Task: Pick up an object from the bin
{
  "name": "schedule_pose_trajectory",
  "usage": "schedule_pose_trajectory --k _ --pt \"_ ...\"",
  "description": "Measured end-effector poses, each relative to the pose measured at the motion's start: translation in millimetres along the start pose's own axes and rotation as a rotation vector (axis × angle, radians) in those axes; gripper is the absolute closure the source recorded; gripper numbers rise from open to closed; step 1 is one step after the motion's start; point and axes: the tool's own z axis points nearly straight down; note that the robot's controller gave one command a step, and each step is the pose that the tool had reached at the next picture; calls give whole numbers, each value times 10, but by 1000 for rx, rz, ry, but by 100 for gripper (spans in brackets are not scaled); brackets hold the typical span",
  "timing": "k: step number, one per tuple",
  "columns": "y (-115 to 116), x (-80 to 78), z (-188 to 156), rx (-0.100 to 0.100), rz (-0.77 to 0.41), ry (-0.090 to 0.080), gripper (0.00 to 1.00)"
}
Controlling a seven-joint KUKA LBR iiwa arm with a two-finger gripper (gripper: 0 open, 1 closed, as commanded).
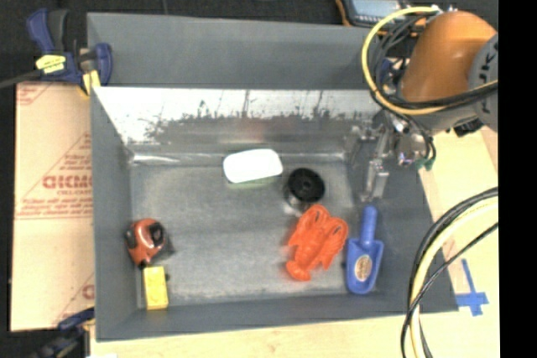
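Six small loose things on the floor of the grey metal bin (216, 251), well spread, no heap. Nearest the gripper (374, 184): a blue plastic scoop (364, 254), in the lower right of the frame, close to the bin's right wall. Long axis almost straight up and down the frame, leaning only a little. Narrow handle toward the upper edge, with a rounded tip just under the gripper; broad blade toward the lower edge, near the front wall. Flat on the floor. Solid blue all over, slim in the handle, widening to a shovel shape at the blade. On the blade an oval sticker (362, 267), orange-brown with a pale rim; print on it too small to read.

Gripper hanging upright at right of centre, above the handle tip, metal-grey, under the arm's orange cover (445, 54) and looped yellow cables (394, 17) in the upper right. Touching the handle or just clear of it: cannot tell. Spread or closed: cannot tell either.

Just left of the scoop, across a narrow gap: an orange rubbery toy (316, 243), lobster-like, lumpy, lying on a slant. Above that, a black round knob-like piece (304, 184). Left of the knob, near the back wall, a white oval bar (252, 166), long axis across the frame. Well apart in the lower left: an orange-and-black tape measure (146, 241) and, just below it, a yellow block (155, 287).
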Motion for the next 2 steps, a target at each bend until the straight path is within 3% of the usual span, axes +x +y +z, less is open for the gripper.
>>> schedule_pose_trajectory --k 1,2 --pt "0 0 0 0 0 0 0" --pt "148 251 347 -1 61 -3 0"
